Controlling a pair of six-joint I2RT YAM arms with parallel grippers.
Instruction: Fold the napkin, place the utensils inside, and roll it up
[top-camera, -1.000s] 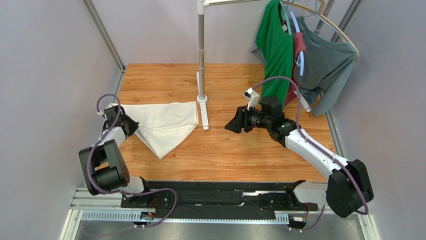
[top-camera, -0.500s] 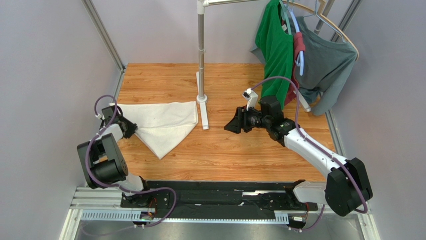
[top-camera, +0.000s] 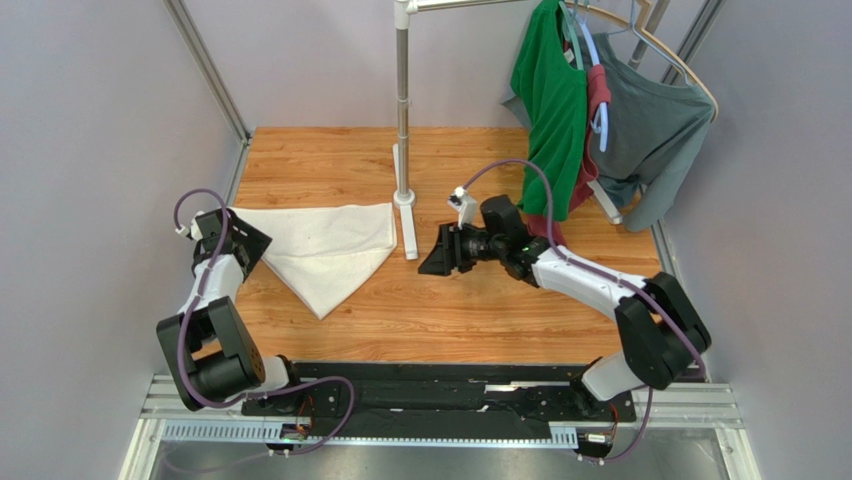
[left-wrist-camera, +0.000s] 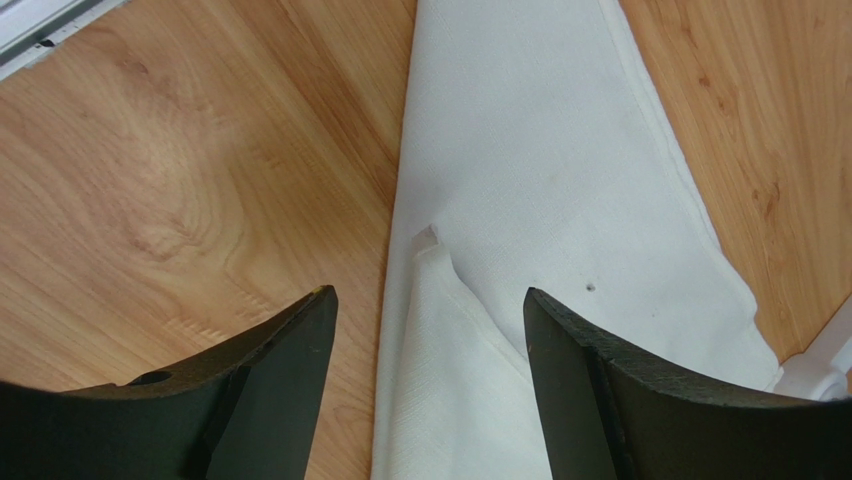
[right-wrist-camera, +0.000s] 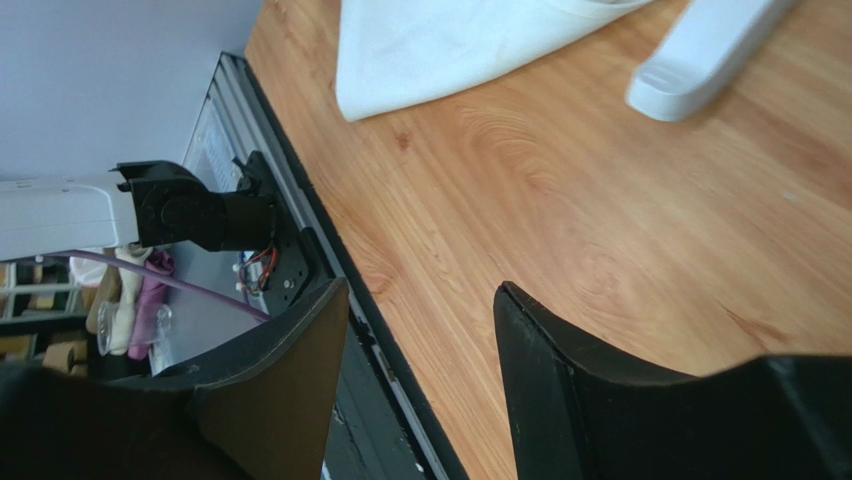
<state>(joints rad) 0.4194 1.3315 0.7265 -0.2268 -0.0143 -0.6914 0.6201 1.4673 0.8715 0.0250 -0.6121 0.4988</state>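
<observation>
The white napkin (top-camera: 325, 250) lies folded into a triangle on the left of the wooden table, its point toward the near edge. My left gripper (top-camera: 243, 240) stands open over the napkin's left corner. In the left wrist view the cloth (left-wrist-camera: 540, 150) lies flat between and beyond the spread jaws of the left gripper (left-wrist-camera: 430, 295), touching neither finger. My right gripper (top-camera: 436, 262) hangs open and empty near mid-table, just right of the stand's foot; the right wrist view shows the right gripper (right-wrist-camera: 420, 285) over bare wood, with the napkin's tip (right-wrist-camera: 450, 40) far off. The utensils are out of view.
A white pole stand (top-camera: 404, 120) rises from the table's middle back, its foot (top-camera: 408, 238) between napkin and right gripper. A green shirt (top-camera: 550, 100) and a grey shirt (top-camera: 655, 130) hang on hangers at the back right. The table's near edge (right-wrist-camera: 330, 260) shows in the right wrist view.
My left gripper's jaws have opened at the napkin's left corner and the wrist drew back a little. The right arm has swung left, toward the stand's foot.
</observation>
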